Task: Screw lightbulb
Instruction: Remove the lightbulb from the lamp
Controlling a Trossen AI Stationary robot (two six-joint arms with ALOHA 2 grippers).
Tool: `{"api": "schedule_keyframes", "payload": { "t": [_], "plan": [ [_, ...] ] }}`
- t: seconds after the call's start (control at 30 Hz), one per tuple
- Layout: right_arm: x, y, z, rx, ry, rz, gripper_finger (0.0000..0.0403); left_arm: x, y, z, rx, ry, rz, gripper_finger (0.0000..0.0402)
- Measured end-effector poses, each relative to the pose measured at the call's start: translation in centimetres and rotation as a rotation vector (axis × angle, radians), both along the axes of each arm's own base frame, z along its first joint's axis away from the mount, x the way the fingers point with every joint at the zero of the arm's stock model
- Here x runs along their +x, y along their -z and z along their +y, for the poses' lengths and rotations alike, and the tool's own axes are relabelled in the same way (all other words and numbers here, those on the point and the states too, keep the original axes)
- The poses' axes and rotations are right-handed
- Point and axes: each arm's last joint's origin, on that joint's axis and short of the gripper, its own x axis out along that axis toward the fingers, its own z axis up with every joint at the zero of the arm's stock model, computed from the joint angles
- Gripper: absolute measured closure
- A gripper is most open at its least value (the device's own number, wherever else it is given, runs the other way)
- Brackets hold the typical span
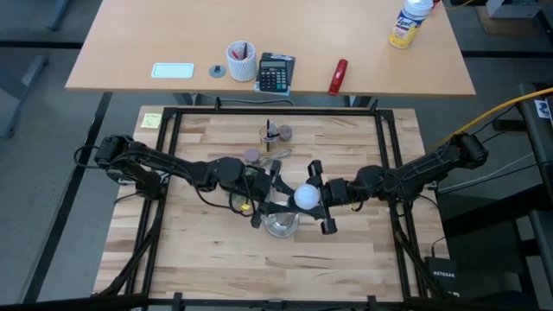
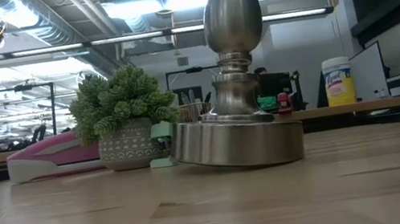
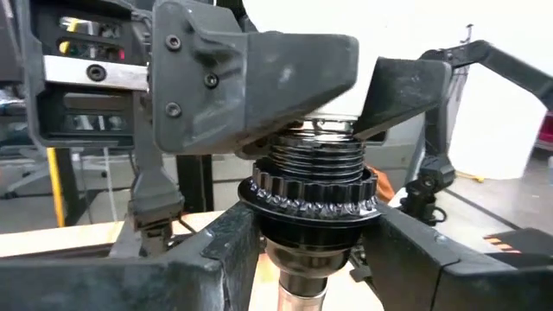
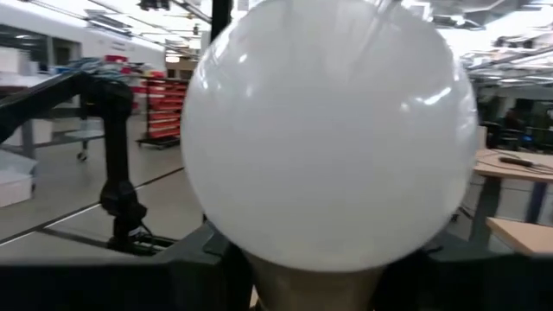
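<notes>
Only legible txt: "Lysol" on white wipes canister (image 2: pixel 337 81), far desk; "NETGEAR" on black box, right. Nothing else readable.

The small frosted white globe lightbulb (image 1: pixel 305 196) is held in the right gripper at the top of the silver round-based stand (image 1: pixel 282 225) near the middle of the pale wooden tabletop (image 1: pixel 207 250); the left gripper (image 1: pixel 266 197) holds the stand by its socket; a small potted plant (image 2: pixel 123 116) stands behind.

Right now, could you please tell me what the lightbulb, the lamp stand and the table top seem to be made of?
Lightbulb: likely frosted glass or plastic; matte white globe with soft highlights, plus a silvery threaded metal base.
Lamp stand: brushed metal, probably steel or nickel finish; satin grey sheen on its round base and stem.
Table top: wood, butcher-block style; pale joined strips with visible grain.
</notes>
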Motion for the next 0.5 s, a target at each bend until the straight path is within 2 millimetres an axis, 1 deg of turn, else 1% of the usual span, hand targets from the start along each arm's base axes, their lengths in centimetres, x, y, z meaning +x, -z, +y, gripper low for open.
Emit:
{"api": "schedule_keyframes", "payload": {
  "t": [0.1, 0.4, 0.5],
  "plan": [
    [-0.02, 0.02, 0.08, -0.022, -0.032, -0.005, 0.0248, -0.03, -0.02, -0.09, -0.011, 0.043, 0.003, 0.0231],
    [-0.08, 0.07, 0.31, -0.049, -0.111, -0.008, 0.0242, -0.15, -0.01, -0.32, -0.097, 0.17, 0.044, 0.0231],
    [-0.32, 0.05, 0.61, -0.064, -0.182, -0.011, 0.0247, -0.38, 0.21, -0.49, -0.153, 0.286, 0.099, 0.0233]
  ]
}}
